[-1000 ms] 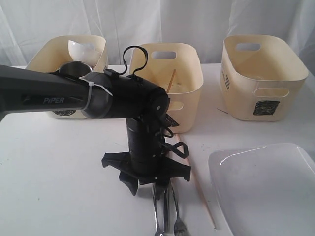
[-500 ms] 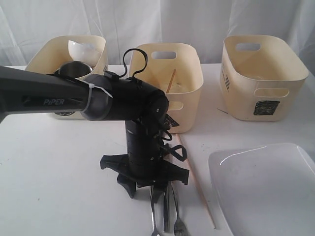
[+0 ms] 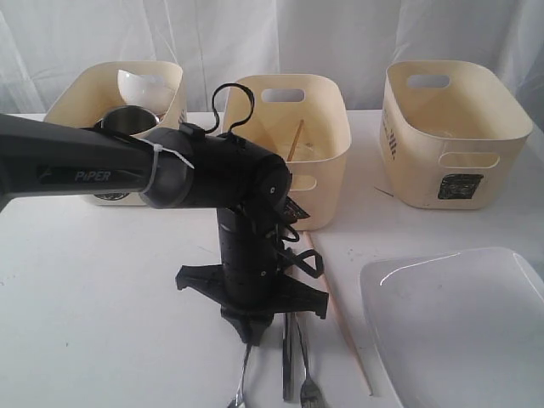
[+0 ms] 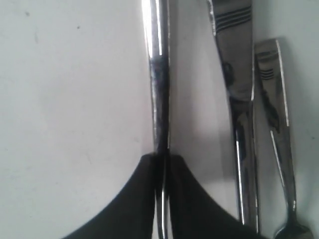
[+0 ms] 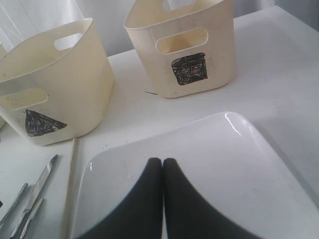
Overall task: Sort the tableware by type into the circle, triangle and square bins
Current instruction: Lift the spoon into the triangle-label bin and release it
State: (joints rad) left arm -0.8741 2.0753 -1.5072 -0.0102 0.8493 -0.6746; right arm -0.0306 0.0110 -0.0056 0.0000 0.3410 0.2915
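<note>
The left arm is stretching over the table, wrist bent straight down, its left gripper (image 3: 255, 333) pinching the handle of a slim steel utensil (image 4: 158, 74) just beside a knife (image 4: 239, 99) and fork (image 4: 276, 129). The right gripper (image 5: 163, 163) is hovering over the white plate (image 5: 209, 149), fingers pressed together on nothing. A chopstick (image 3: 340, 323) is lying in front of the triangle bin (image 3: 327, 144).

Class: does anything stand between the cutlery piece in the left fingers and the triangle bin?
Nothing visible does, though the arm hides some table. The left gripper is shut on the cutlery piece; only the front wall of the triangle bin must be cleared. The chopstick lies aside.
</note>
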